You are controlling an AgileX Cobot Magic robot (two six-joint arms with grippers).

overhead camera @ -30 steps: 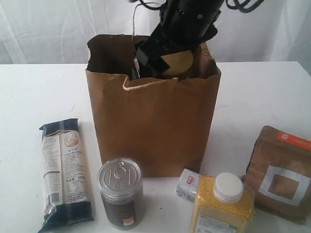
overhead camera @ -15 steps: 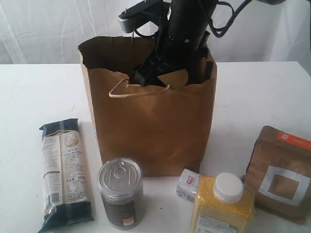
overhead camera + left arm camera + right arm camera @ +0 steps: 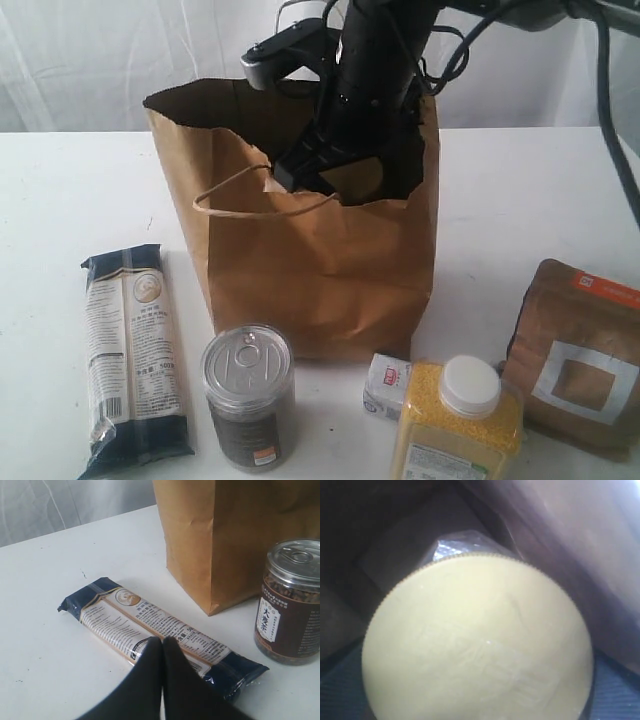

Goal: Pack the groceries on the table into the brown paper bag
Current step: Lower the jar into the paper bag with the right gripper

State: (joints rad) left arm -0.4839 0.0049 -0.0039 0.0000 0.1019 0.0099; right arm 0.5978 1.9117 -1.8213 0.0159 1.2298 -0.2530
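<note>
My right gripper (image 3: 338, 172) reaches down into the open mouth of the brown paper bag (image 3: 310, 270), shut on the gold-lidded jar (image 3: 354, 181). The jar's lid (image 3: 480, 645) fills the right wrist view, with the bag's dark inside around it. My left gripper (image 3: 161, 641) is shut and empty, held up short of the long dark-blue noodle packet (image 3: 150, 625). That packet (image 3: 130, 350) lies flat left of the bag. The silver pull-tab can (image 3: 248, 395) stands in front of the bag, beside the small white-red packet (image 3: 385, 385), the white-capped bottle (image 3: 460, 420) and the brown windowed pouch (image 3: 580, 360).
All of it rests on the white table (image 3: 80, 190). A paper loop handle (image 3: 230, 190) hangs over the bag's front wall. White curtains hang behind the table. The bag (image 3: 225, 535) and the can (image 3: 290, 605) stand close together in the left wrist view.
The right arm has gone lower into the bag with the jar. The bag's mouth has spread and shifted left, and a loop handle has flopped over its front. The left gripper has not moved.
</note>
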